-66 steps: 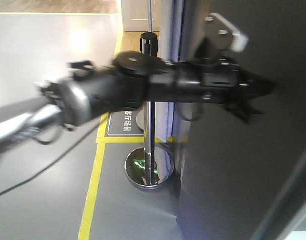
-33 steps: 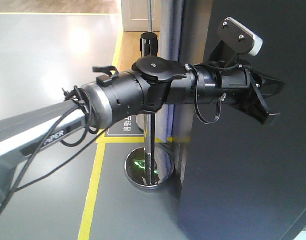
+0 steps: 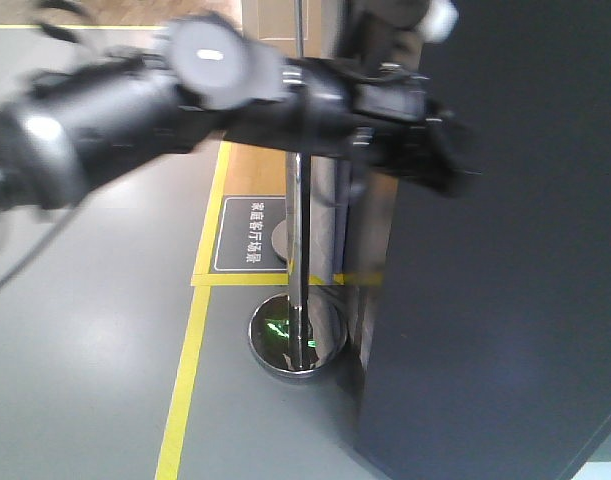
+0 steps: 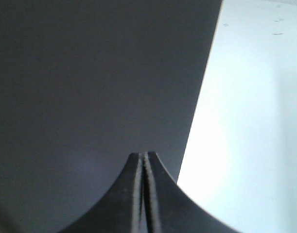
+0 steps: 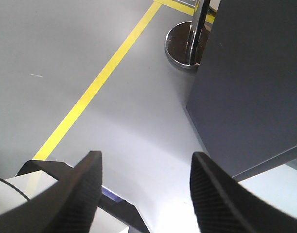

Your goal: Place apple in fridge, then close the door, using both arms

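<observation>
The door shows its dark grey outer face and fills the right of the front view. My left arm reaches across the top of that view, blurred by motion. Its gripper is at the door's face. In the left wrist view the left gripper is shut and empty, with the door close ahead and a pale bright surface to its right. My right gripper is open and empty above the grey floor, with the door to its right. The apple and the fridge's inside are out of view.
A chrome stanchion post with a round base stands just left of the door; it also shows in the right wrist view. A yellow floor line and a floor sign lie to the left. Part of my base is below the right gripper.
My left arm has swung up and to the left along the door's face and is now motion-blurred. The door's edge stands at about the same place.
</observation>
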Controlling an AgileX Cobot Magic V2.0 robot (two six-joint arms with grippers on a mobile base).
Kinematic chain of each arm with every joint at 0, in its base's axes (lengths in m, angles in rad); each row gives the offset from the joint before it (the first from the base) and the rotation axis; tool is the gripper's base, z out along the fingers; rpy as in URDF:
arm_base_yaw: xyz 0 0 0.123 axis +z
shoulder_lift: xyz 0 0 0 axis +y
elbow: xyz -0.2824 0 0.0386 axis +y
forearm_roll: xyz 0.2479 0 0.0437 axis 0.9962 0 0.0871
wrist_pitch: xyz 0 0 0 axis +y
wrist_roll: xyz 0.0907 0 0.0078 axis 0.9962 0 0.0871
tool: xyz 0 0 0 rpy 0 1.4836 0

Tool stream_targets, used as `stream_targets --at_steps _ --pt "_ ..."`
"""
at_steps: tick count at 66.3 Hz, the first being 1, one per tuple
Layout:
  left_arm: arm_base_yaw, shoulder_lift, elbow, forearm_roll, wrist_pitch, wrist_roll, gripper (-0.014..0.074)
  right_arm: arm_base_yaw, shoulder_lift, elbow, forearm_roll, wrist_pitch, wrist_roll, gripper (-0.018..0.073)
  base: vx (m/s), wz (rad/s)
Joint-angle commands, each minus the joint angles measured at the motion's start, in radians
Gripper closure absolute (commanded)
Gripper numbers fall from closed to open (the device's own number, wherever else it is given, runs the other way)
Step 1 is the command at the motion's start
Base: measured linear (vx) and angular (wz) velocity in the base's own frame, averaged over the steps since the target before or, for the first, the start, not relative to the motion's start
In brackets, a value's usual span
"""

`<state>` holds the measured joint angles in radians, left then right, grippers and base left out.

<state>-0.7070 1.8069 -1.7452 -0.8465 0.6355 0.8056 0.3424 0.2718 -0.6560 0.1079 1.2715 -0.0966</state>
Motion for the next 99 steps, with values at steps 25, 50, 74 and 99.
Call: stream_targets --at_steps 25,50,74,99 --pt "0.123 -0.519 0.703 -0.016 -0.391 -0.001 0.0602 -0.001 0.014 -0.020 0.001 -0.117 0.000 0.0174 0.00 0.00" --pt "0.133 -0.744 0.896 0.092 -0.269 -0.006 0.0602 -0.001 0.014 -0.020 0.001 -0.185 0.000 0.0174 0.00 0.00" --pt "0.177 -0.801 0.896 0.326 -0.128 -0.252 0.0602 -0.001 0.014 -0.020 0.002 -0.178 0.000 0.0174 0.00 0.00" --pt "0.208 -0.801 0.896 0.692 -0.067 -0.637 0.0602 -0.001 0.014 -0.020 0.002 -0.184 0.001 0.0175 0.00 0.00"
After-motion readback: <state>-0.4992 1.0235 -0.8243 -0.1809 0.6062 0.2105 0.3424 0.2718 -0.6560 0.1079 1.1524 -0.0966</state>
